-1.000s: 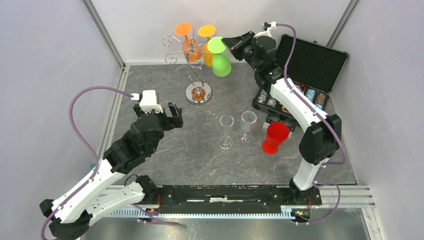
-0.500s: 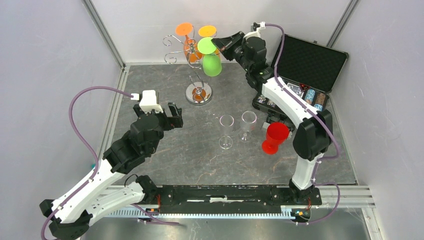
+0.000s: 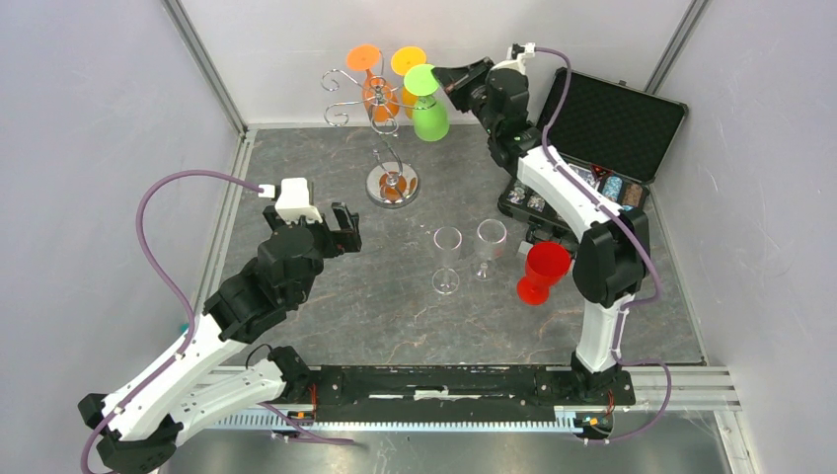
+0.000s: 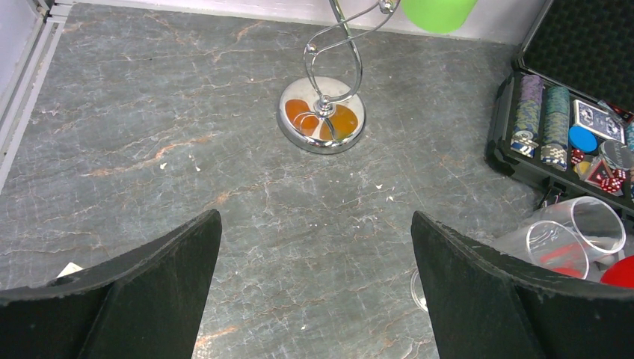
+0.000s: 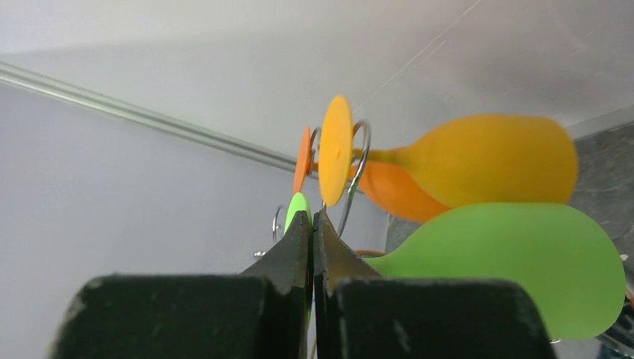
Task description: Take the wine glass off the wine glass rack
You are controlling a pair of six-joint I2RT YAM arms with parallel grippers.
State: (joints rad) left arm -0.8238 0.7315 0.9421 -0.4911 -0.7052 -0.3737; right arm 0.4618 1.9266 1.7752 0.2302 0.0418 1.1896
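Note:
The silver wine glass rack (image 3: pixel 392 184) stands at the back of the table. Its base and wavy stem also show in the left wrist view (image 4: pixel 322 116). An orange glass (image 3: pixel 376 95) and a yellow glass (image 3: pixel 408 65) hang upside down on it. My right gripper (image 3: pixel 441 81) is shut on the flat foot of a green wine glass (image 3: pixel 430 116), held upside down beside the rack's right arms. In the right wrist view, my right gripper (image 5: pixel 311 221) pinches the green foot edge-on, with the bowl (image 5: pixel 516 262) to the right. I cannot tell whether the glass touches the rack. My left gripper (image 3: pixel 341 229) is open and empty.
Two clear glasses (image 3: pixel 447 259) (image 3: pixel 491 247) and a red goblet (image 3: pixel 543 272) stand mid-table right. An open black case (image 3: pixel 612 123) with poker chips lies at the back right. The back wall is close behind the rack.
My right gripper with the green glass swung left toward the rack, then slightly back right and toward the back wall. The left arm has not moved.

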